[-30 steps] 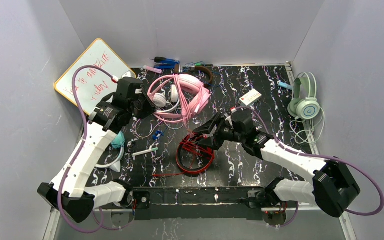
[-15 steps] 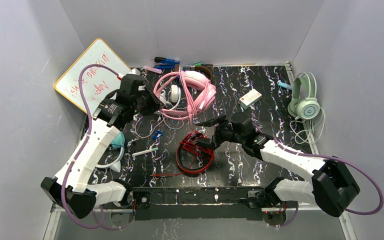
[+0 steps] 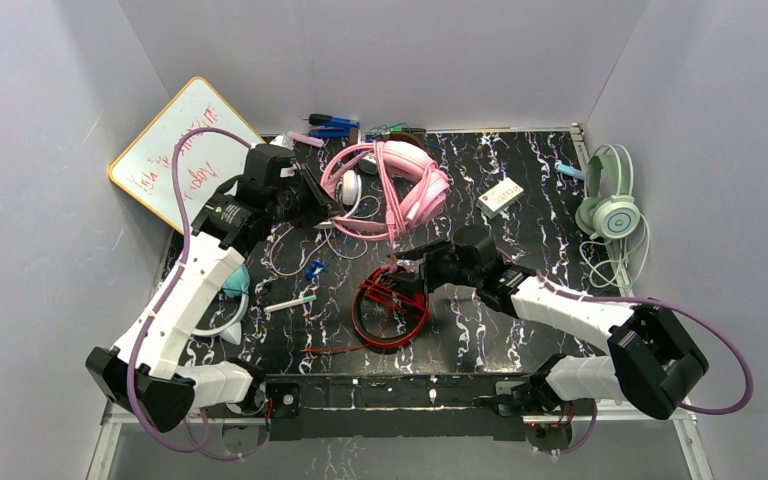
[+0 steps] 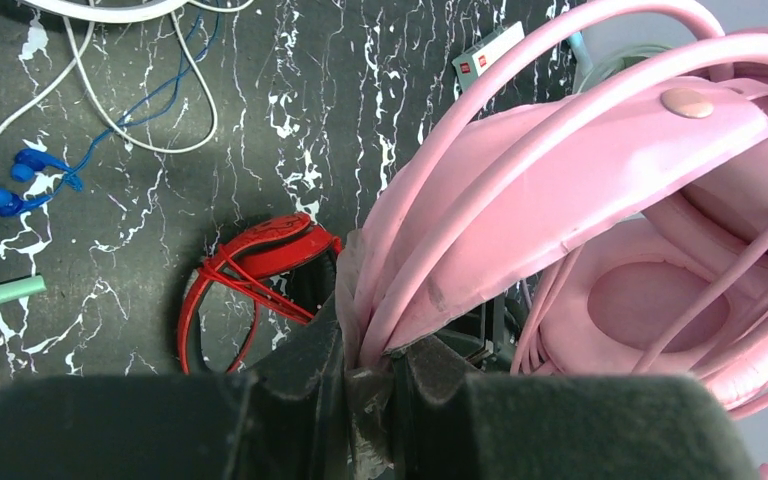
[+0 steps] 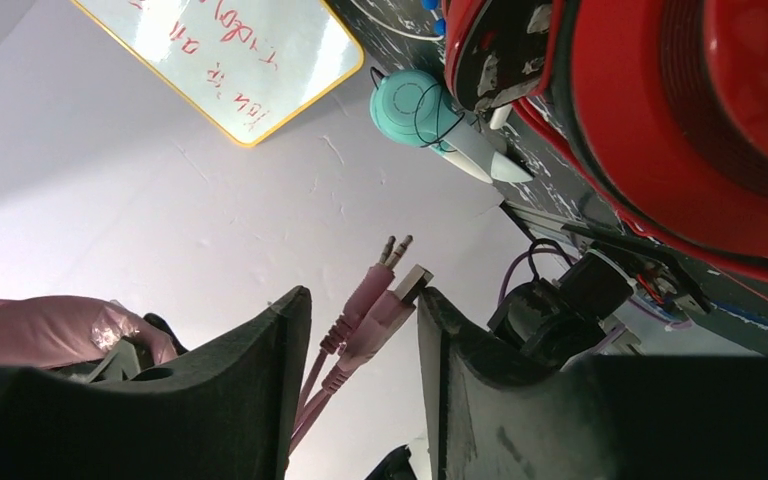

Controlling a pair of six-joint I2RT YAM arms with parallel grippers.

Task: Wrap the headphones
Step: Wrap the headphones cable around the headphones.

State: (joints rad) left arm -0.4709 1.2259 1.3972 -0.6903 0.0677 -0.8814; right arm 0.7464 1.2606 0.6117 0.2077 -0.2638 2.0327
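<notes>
Four headphones show plainly: one pink pair (image 3: 400,160) at upper centre of the overhead view, one red pair (image 4: 275,232) below it, one mint pair (image 3: 608,205) at the right edge and one teal pair (image 3: 237,280) at the left. The left gripper (image 4: 368,375) is clamped on the pink headband. The right gripper (image 5: 365,300) has its fingers apart around three pink plugs (image 5: 390,280); whether they pinch is unclear.
</notes>
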